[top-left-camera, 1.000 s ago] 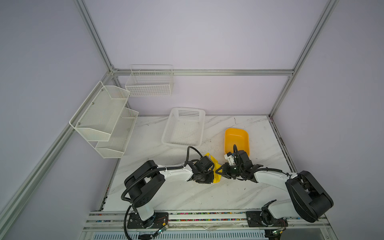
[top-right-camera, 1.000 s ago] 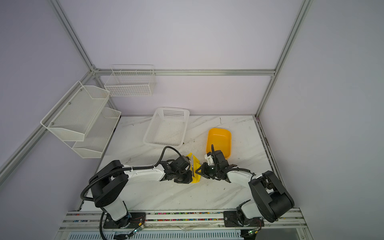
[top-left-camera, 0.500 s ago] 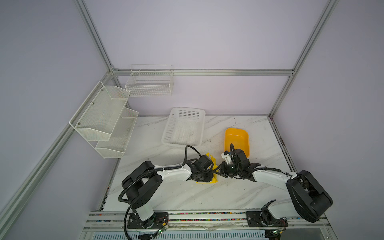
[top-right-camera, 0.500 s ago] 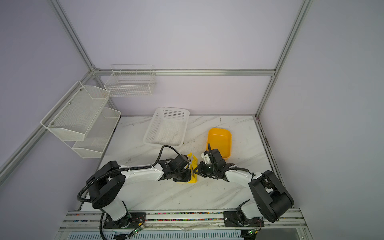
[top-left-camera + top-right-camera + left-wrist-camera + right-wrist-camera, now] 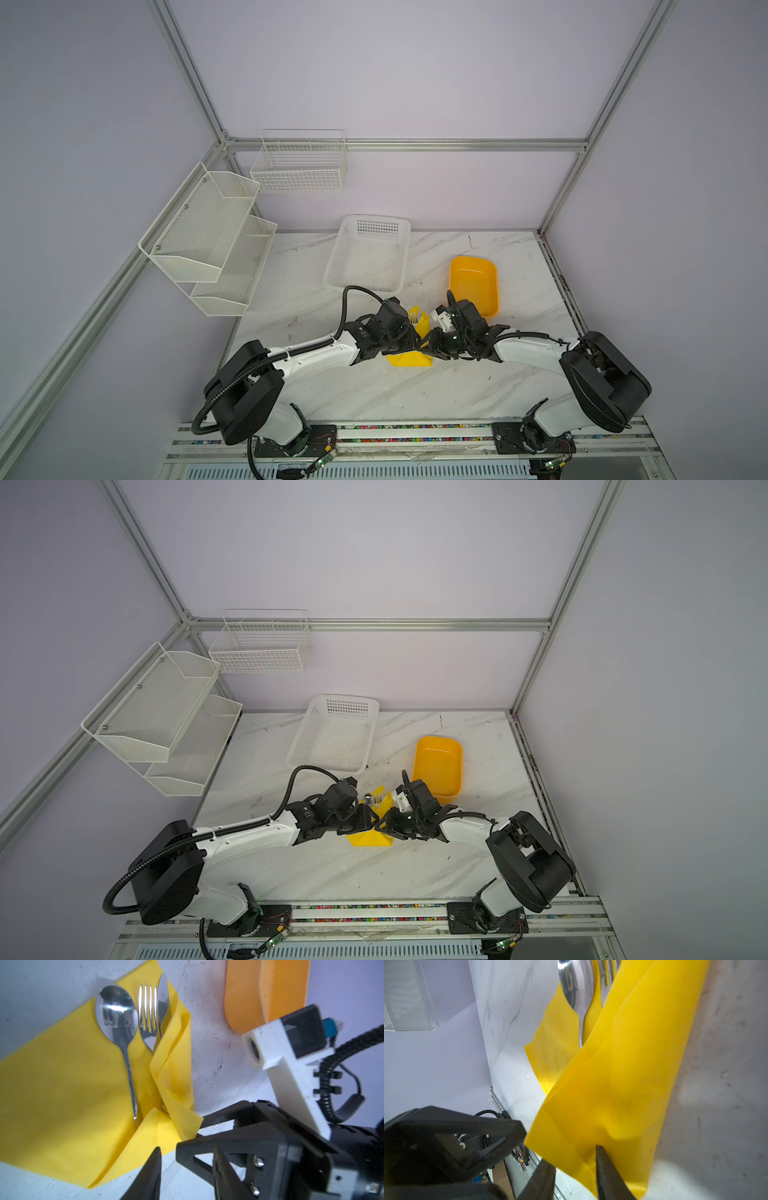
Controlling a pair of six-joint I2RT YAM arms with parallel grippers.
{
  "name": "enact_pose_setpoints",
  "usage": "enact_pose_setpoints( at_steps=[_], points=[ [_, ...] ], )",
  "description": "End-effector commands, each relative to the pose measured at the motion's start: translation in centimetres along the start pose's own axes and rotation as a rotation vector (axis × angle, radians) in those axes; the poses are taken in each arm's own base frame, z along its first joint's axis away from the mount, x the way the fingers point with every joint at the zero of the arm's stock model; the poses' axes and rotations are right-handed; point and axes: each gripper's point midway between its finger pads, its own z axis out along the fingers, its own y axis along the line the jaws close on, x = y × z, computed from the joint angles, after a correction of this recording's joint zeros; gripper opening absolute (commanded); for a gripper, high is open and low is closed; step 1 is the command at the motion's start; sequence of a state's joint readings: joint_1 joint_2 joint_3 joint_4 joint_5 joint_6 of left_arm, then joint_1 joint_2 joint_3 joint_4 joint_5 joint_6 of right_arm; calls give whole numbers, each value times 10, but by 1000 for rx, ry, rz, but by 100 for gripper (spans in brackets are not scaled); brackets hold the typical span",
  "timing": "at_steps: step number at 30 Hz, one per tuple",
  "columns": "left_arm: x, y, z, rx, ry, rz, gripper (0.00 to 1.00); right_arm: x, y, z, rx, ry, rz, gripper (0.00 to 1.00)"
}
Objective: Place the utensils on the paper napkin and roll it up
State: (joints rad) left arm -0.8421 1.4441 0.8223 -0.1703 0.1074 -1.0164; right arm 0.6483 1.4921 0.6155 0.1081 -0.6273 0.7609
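Just beside the orange tub (image 5: pixel 473 266), on its side nearest the arm bases, the paper napkin (image 5: pixel 62 1095) lies on the marble table (image 5: pixel 374 390) where the two grippers meet. The left gripper (image 5: pixel 187 1150) has its jaws partly apart and empty just short of a corner. The right gripper (image 5: pixel 572 1155) has its jaws partly apart, gripping nothing, with the raised flap's edge seen in the gap. The utensils, a spoon (image 5: pixel 116 1014), a fork (image 5: pixel 148 1009) and a half-hidden third piece (image 5: pixel 164 995), rest side by side on the bright yellow, creased sheet, whose tub-side edge folds up against them.
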Motion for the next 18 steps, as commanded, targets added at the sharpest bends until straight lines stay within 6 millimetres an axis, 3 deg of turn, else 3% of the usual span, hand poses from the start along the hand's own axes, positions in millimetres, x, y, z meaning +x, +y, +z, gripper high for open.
enact_pose_setpoints(
  at_steps=[1, 4, 7, 18],
  points=[
    [-16, -15, -10, 129, -73, -49, 57, -3, 13, -4, -30, -19, -50, 39],
    [-22, -18, -9, 166, -69, -80, 66, -5, 16, -5, -30, -32, -68, 40],
    [-21, -11, 5, 148, -46, -106, 71, -3, 10, -3, -14, -21, -69, 40],
    [-18, 5, 28, 76, -8, -151, 70, -1, 14, -2, -43, -12, -64, 40]
  ],
)
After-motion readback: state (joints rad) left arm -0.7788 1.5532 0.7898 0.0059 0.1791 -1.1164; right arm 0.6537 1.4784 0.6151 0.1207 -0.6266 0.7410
